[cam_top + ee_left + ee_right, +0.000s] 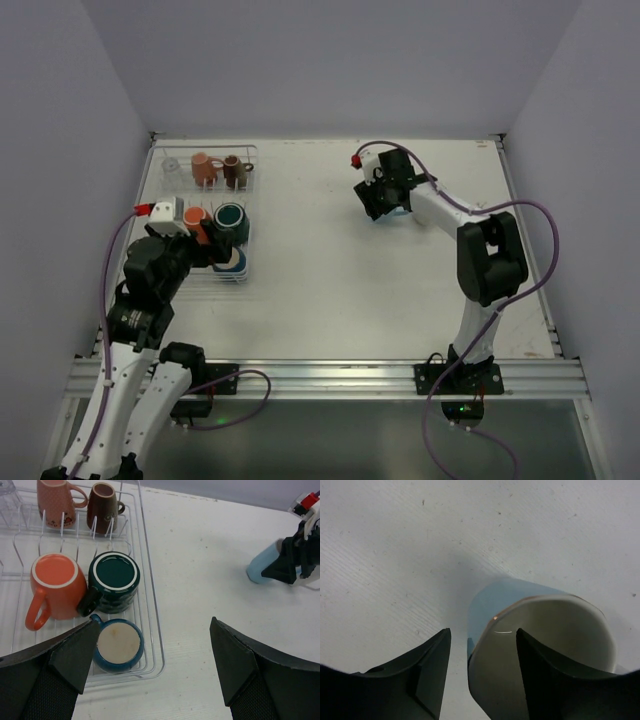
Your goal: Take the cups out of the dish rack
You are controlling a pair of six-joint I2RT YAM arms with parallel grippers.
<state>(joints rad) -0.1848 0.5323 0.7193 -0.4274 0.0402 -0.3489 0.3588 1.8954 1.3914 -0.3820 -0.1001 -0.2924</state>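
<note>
The wire dish rack (151,611) stands at the left of the table. In it, upside down, are an orange cup (54,580), a dark green cup (114,577) and a navy cup (118,645). Behind them stand a salmon pink cup (55,502), a dark brown cup (102,505) and a clear glass (7,490). My left gripper (152,625) is open and empty above the rack's front right corner. My right gripper (482,632) is open, straddling the rim of the light blue cup (540,625), one finger inside and one outside. The cup rests on the table (392,212).
The rack (250,160) sits in the table's back left corner, close to the left wall. The right arm (485,250) reaches across the right half. Walls enclose the table at the back and on both sides.
</note>
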